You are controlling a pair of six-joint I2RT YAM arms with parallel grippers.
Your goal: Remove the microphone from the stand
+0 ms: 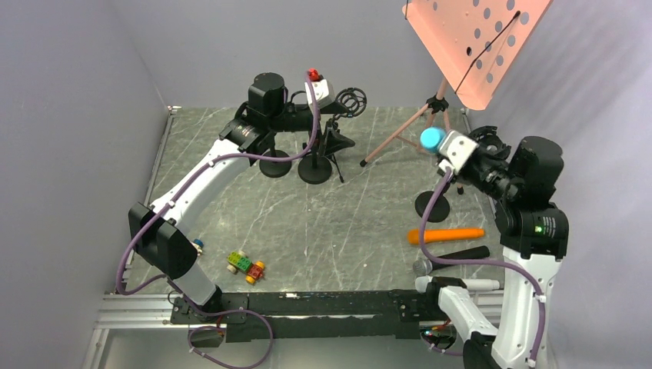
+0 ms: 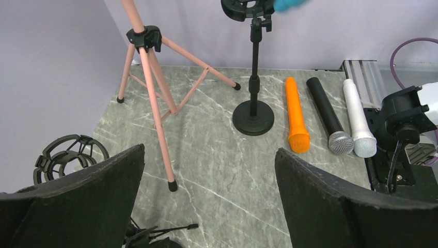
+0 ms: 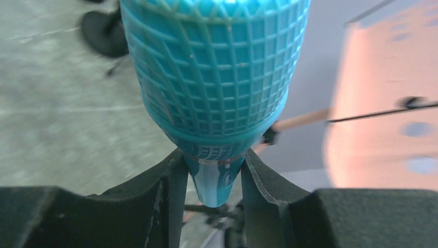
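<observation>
While it hangs raised, the right claw (image 3: 213, 164) clamps the microphone (image 3: 214, 67).

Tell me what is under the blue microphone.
The black stand, running down to its round base. The right tool is shut on the blue microphone, whose handle is hidden.

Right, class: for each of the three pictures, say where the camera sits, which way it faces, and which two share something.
Top external: above and behind the bases, looking down on the table; left arm and right arm show.
Left wrist: above the middle of the table's far side, facing rightwards at the black stand and orange microphone; the open left claw shows.
Right wrist: looks along the right claw, shut on the blue microphone.
Shared: top and left wrist both show the orange microphone.
</observation>
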